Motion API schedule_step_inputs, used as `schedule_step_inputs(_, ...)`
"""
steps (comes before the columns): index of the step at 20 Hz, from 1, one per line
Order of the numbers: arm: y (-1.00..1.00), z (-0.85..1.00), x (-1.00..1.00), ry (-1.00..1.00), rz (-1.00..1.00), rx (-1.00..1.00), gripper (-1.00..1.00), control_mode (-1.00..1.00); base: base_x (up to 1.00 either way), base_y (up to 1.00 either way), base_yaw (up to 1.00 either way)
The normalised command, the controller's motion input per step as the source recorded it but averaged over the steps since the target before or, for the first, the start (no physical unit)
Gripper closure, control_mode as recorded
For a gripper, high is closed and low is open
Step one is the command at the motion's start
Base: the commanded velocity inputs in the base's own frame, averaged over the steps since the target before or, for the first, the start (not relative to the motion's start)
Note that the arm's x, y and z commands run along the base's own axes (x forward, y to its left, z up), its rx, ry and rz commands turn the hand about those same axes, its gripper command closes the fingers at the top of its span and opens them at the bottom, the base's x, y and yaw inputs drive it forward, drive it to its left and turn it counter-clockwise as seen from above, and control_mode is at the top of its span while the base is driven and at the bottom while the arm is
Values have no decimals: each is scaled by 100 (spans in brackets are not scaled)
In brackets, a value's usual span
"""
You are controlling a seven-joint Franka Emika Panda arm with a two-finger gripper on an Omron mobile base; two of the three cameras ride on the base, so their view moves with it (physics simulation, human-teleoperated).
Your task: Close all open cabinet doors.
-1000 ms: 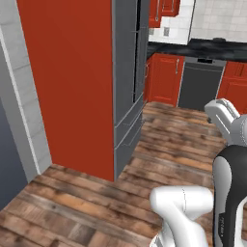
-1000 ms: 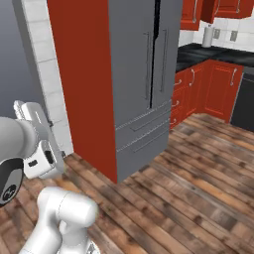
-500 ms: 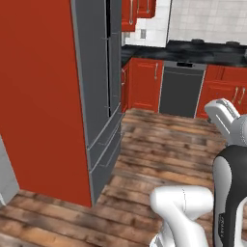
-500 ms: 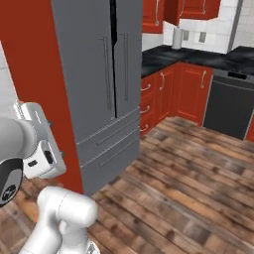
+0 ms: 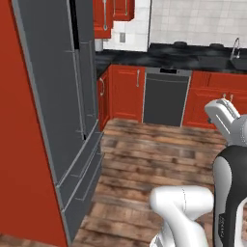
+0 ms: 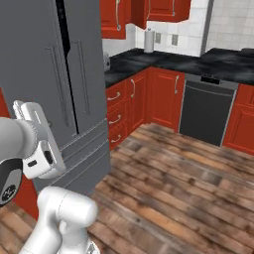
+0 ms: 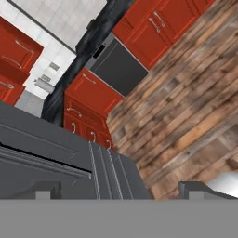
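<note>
Fridge (image 5: 62, 111) fills left of the left base frame; side panel (image 5: 19, 159) at far left edge. Counter (image 5: 193, 55) runs across upper right, dishwasher (image 5: 165, 99) under it at centre, base cabinet (image 5: 126, 91) just left of dishwasher. Wall cabinets (image 5: 113, 12) at top, above counter's left end. Sink tap (image 5: 235, 47) at upper right edge. Floor (image 5: 159, 154) before the cabinets. Right base frame: paper roll (image 6: 149, 40) on counter, top centre; drawers (image 6: 116, 116) right of fridge.
</note>
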Motion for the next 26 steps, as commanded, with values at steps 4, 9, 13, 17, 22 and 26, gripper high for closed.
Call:
schedule_step_inputs(4,0,0,0,0,0,0,-100,100,87,-43,-20)
schedule_step_inputs(9,0,0,0,0,0,0,-100,100,94,-35,-17)
schedule_step_inputs(13,0,0,0,0,0,0,-100,100,100,-23,-13)
schedule_step_inputs(17,0,0,0,0,0,0,-100,100,100,-3,-3)
schedule_step_inputs(22,0,0,0,0,0,0,-100,100,100,0,1)
schedule_step_inputs(26,0,0,0,0,0,0,-100,100,100,-8,12)
